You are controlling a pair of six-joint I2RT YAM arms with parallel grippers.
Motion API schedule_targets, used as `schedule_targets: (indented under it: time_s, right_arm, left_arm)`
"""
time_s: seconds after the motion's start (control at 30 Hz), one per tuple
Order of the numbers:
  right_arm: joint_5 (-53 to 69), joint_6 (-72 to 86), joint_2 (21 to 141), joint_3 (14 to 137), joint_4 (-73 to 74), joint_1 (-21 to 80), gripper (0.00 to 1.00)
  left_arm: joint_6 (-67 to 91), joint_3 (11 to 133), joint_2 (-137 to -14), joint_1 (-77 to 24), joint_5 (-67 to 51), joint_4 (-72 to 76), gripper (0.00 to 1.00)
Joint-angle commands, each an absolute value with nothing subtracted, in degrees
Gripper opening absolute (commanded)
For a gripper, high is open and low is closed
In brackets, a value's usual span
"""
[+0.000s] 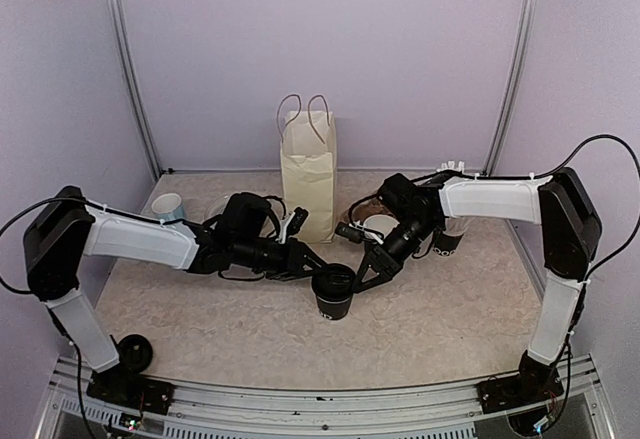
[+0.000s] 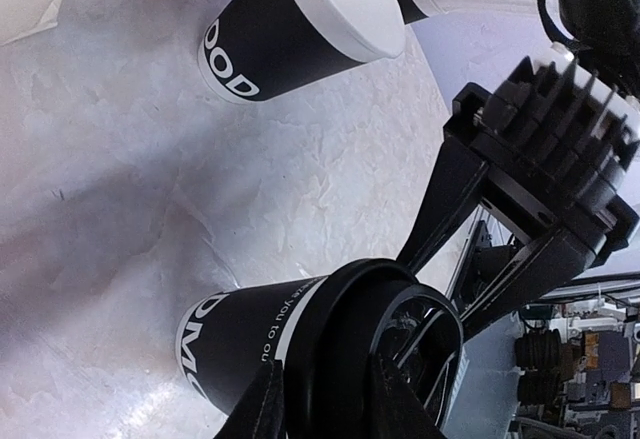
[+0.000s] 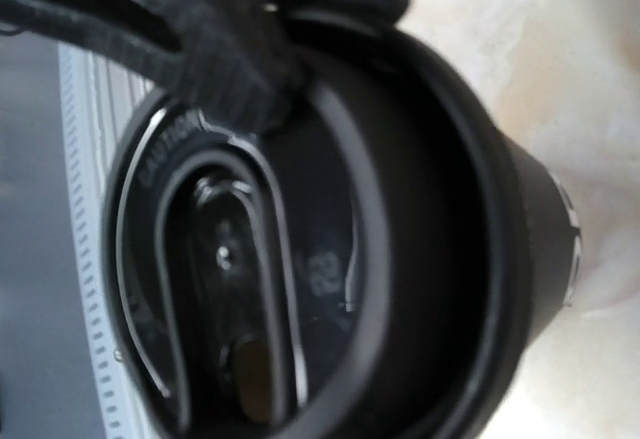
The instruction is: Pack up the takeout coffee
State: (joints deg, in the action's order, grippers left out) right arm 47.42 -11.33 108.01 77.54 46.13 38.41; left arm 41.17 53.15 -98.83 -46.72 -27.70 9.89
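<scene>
**Top view.** A black lidded cup (image 1: 334,301) stands upright on the table (image 1: 450,329), near centre, in front of the paper bag (image 1: 308,179) and apart from it. Both arms converge on it. The left gripper (image 1: 318,267) meets its upper left side and the right gripper (image 1: 362,274) meets its upper right. A second cup (image 1: 380,226), its mouth showing white, stands just right of the bag, partly hidden by the right arm. A further lettered black cup (image 1: 447,243) sits behind the right forearm, with white straws (image 1: 452,167) showing above the arm. A small white cup (image 1: 168,206) is at far left.

**Left wrist view.** The left fingers (image 2: 262,414) are opening at the top of the lidded cup, one on the outer wall below the rim and the other over the black lid (image 2: 350,304). The right gripper's fingers (image 2: 440,207) stand spread, their tips at the lid's right edge. Whether they press on it cannot be told. The white-mouthed cup appears beyond, well apart from the lidded one.

**Right wrist view.** This is a close, blurred view of the lid's top, filling the frame. A dark finger (image 3: 230,59) crosses the lid's upper edge. The right gripper's state is not determinable here.
</scene>
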Motion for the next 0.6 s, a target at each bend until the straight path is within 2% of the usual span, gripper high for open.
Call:
schedule_targets:
  time_s: [0.0,0.1,0.33,0.57]
  right_arm:
    - [33.16,-16.42,110.75,78.1,42.28,39.92,0.34]
    - [37.36,-17.97,107.67,79.62,43.3,39.98,0.39]
    - [38.57,-19.95,103.36,78.11,45.17,39.97,0.55]
    - [38.63,-19.96,101.98,76.16,45.51,39.97,0.59]
  left_arm:
    - [35.91,52.55,-105.64,-49.46,-20.48,-9.51,0.29]
    - [34.43,58.36,-105.3,-49.53,-19.52,-12.28,0.38]
    - [33.38,68.28,-105.14,-50.31,-17.0,-16.25,0.46]
    - [35.08,68.21,-101.64,-50.52,-15.6,-15.1,0.52]
